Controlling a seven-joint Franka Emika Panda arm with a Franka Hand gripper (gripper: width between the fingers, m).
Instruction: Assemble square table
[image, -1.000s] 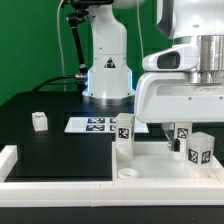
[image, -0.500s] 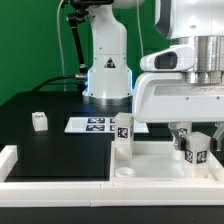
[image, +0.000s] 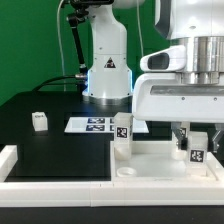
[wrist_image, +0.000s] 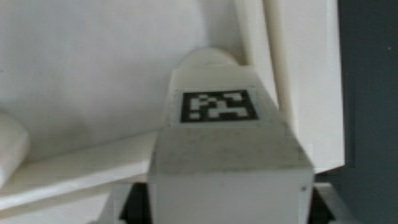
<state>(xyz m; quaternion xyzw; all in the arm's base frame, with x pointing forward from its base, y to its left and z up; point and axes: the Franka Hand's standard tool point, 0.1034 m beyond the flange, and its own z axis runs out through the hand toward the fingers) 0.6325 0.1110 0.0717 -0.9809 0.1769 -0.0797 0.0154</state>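
Claw: I have the claw (image: 196, 150) down at the exterior view's right, its two fingers (image: 181, 136) standing either side of a tagged leg (image: 196, 151). The jaws look drawn in against the leg's sides, but I cannot tell whether they are truly clamped on it yet.

Leg in the claw: upright, long axis vertical, tag facing the exterior camera. In the wrist view the same leg (wrist_image: 222, 140) fills the picture, centred between the dark finger pads (wrist_image: 134, 205), so it lies straight below the claw, not off to one side.

Tabletop: the white square top (image: 150, 165) lies flat on the black surface (image: 55, 140), near the front edge and toward the exterior view's right. The leg in the claw stands over or on its far right part; I cannot tell whether it is touching.

Second leg: another tagged leg (image: 124, 133) stands upright at the top's left rim, well apart from the claw.

Third leg: a small white leg (image: 39, 121) sits alone on the surface, toward its left edge.

Marker board: the marker board (image: 92, 124) lies flat behind the top, before the arm's base.

Relation that matters: my judgement is that the next turn depends on the vertical leg staying square between the fingers.

Risk: I judge an off-centre squeeze could tip it.
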